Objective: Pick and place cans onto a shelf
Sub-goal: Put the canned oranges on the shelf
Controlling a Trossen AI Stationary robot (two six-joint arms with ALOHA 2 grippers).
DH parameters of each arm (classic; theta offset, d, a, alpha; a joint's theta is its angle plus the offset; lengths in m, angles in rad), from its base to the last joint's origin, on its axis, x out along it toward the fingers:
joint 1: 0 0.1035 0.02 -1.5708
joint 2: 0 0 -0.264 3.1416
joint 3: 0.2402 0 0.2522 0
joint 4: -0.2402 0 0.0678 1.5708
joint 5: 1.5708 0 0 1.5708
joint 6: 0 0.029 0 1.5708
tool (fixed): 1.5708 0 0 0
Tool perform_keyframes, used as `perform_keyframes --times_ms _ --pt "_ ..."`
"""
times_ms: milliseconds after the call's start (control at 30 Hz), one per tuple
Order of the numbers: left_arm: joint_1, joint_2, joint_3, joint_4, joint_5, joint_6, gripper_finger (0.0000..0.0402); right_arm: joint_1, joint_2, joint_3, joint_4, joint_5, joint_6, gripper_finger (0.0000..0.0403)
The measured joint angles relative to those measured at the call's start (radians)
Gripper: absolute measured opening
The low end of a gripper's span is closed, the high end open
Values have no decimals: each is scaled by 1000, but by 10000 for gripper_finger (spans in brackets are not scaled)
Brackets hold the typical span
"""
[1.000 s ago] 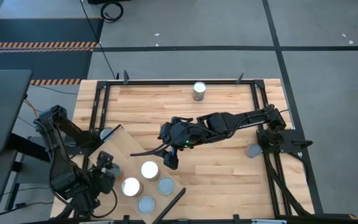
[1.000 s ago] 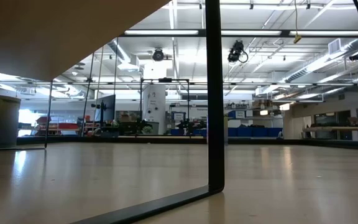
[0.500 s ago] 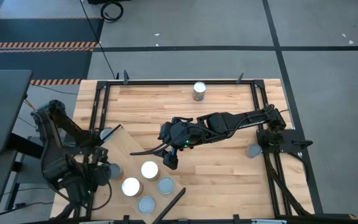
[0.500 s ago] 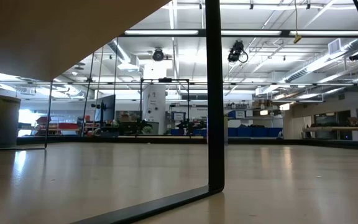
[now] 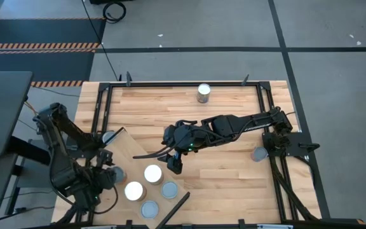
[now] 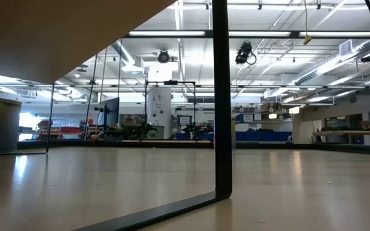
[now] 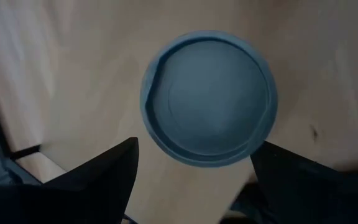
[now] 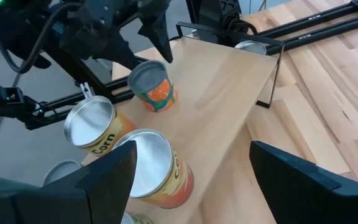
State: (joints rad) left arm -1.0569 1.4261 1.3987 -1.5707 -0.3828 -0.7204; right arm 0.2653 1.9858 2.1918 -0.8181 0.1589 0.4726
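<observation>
Butcher-block bench inside a black frame, grey workshop floor around it. Item: shelf, a pale plank lying aslant at the bench's near-left corner, a dark bar at its near end. Cans on it: two white-topped and two grey-blue-topped bunched toward the barred end, apparently already placed; the right wrist view shows corn labels on two of them. A fifth can stands upright on the plank near its left edge, directly beneath the left gripper, whose fingers stand apart either side of it without touching. Whether this is a release or an approach cannot be told. Right gripper, jaws apart and empty, hangs over bare bench just beside the shelf's right edge, likely waiting clear of the other arm. Cans still off the shelf: one at the far edge, mid-bench; one by the right frame rail; one by the left rail, beside the shelf's far end.
</observation>
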Motion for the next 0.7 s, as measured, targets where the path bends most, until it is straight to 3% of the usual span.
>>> perform_keyframes --times_ms 333,533,700 --pt "45 0 0 19 -40 13 315 0 0 0 0 -8 7 318" --pt "53 -5 11 0 37 77 315 0 0 0 0 -8 8 318" --pt "87 -46 55 0 -23 111 304 0 0 0 0 -9 31 318"
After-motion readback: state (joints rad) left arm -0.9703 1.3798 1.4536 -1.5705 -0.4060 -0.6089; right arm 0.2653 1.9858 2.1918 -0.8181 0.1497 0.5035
